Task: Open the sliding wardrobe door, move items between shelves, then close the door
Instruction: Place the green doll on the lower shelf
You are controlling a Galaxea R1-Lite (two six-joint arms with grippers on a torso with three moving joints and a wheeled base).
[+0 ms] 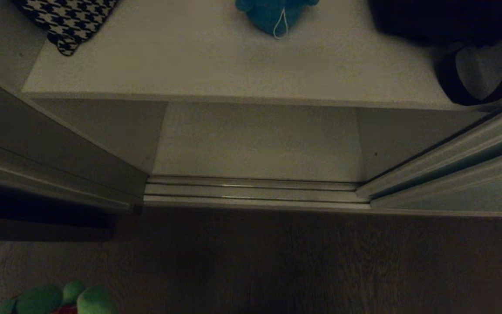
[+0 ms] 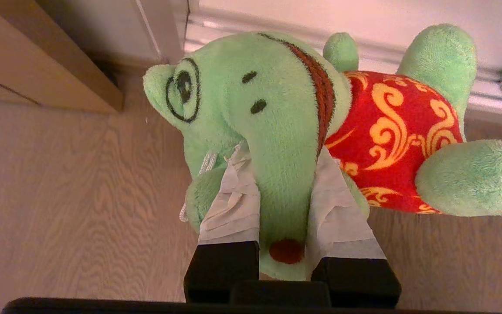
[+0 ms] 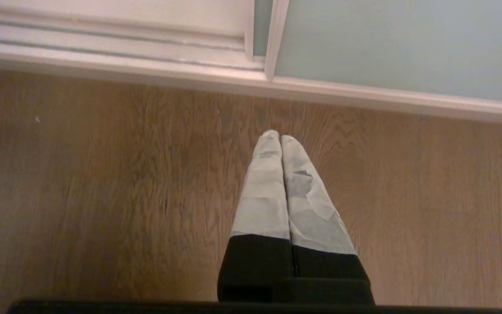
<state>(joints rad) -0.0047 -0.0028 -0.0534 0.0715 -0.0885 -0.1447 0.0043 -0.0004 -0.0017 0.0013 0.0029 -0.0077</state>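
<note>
- Left end effector (image 2: 283, 192) pinches the green plush toy (image 2: 277, 131) by its snout, one taped finger (image 2: 233, 205) on each side
- Green toy has a red patch with yellow swirls on its body; it hangs above the wooden floor (image 2: 68, 196), near the foot of the wardrobe
- In the head view the same green toy (image 1: 59, 300) peeks in at the lower left corner, over the floor (image 1: 277, 261)
- Right end effector (image 3: 277, 139) has its taped fingers (image 3: 264, 196) pressed together, holding nothing, pointing down at the floor (image 3: 103, 174) just in front of the wardrobe's base
- Sliding door (image 1: 464, 194) sits at the right of the opening, pale grey-green panel in a light frame; wardrobe stands open in the middle
- Door panel (image 3: 408, 43) also shows in the right wrist view, beyond the fingertips
- Ribbed metal floor track (image 1: 255, 192) runs across the bottom of the opening
- White shelf (image 1: 211, 65) above the track carries the teal-blue plush toy (image 1: 273, 15) at the middle back, partly cut off by the frame edge
- Houndstooth bag (image 1: 70, 19) on the shelf's left end, black bag (image 1: 447, 22) with a strap loop on its right end
- Lower white board (image 1: 255, 139) sits below the shelf, behind the track
</note>
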